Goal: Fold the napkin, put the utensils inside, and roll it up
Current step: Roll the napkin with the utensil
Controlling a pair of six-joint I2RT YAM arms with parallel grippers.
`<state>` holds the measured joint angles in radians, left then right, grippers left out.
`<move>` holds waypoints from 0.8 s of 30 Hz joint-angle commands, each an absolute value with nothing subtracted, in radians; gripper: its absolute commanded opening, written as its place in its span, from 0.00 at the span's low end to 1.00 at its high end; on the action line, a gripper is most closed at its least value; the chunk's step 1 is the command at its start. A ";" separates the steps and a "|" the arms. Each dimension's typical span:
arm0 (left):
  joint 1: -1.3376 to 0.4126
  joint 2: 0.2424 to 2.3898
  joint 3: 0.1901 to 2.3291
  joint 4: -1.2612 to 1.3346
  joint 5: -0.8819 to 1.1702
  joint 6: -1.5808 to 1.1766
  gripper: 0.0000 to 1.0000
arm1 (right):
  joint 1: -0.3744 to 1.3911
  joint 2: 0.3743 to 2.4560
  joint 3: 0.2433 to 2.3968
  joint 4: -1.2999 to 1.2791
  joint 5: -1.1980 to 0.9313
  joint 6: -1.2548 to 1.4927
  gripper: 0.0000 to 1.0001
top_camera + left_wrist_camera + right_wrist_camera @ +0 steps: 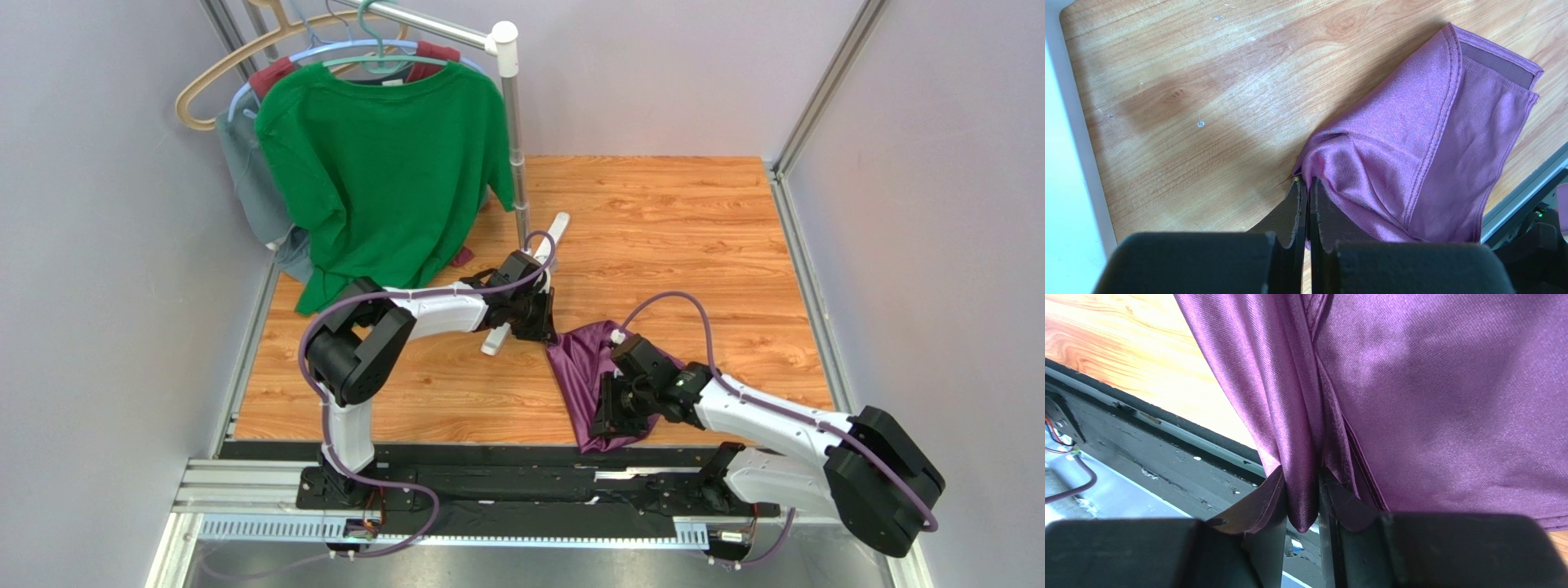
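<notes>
The dark purple napkin lies crumpled on the wooden table near its front edge, between my two grippers. My left gripper is at the napkin's far left corner, and in the left wrist view the left gripper is shut, pinching that corner of the napkin. My right gripper is at the near edge of the cloth. In the right wrist view the right gripper has a bunched fold of the napkin filling the gap between its fingers. The utensils are out of view.
A green T-shirt hangs with other garments from a rack at the back left; the rack's pole and white foot stand just behind my left gripper. A black rail runs along the table's front edge. Walls close in both sides.
</notes>
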<state>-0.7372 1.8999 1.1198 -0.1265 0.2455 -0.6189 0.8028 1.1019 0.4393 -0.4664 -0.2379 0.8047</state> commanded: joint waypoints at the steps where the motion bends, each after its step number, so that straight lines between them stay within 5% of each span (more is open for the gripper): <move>1: -0.730 1.891 1.126 -0.169 0.215 -0.584 0.00 | 0.810 1.066 0.462 -0.472 -0.268 0.848 0.24; 7: -0.730 1.887 1.112 -0.158 0.212 -0.589 0.00 | 0.808 1.051 0.425 -0.398 -0.328 0.899 0.18; 8: -0.730 1.887 1.112 -0.156 0.210 -0.591 0.00 | 0.808 1.054 0.410 -0.368 -0.345 0.910 0.07; 10: -0.730 1.888 1.109 -0.155 0.210 -0.591 0.00 | 0.805 1.081 0.374 -0.298 -0.379 0.933 0.00; 21: -0.730 1.893 1.106 -0.144 0.202 -0.607 0.00 | 0.781 1.261 0.344 -0.215 -0.466 0.882 0.00; 24: -0.730 1.893 1.108 -0.146 0.201 -0.606 0.00 | 0.781 1.259 0.357 -0.230 -0.472 0.873 0.09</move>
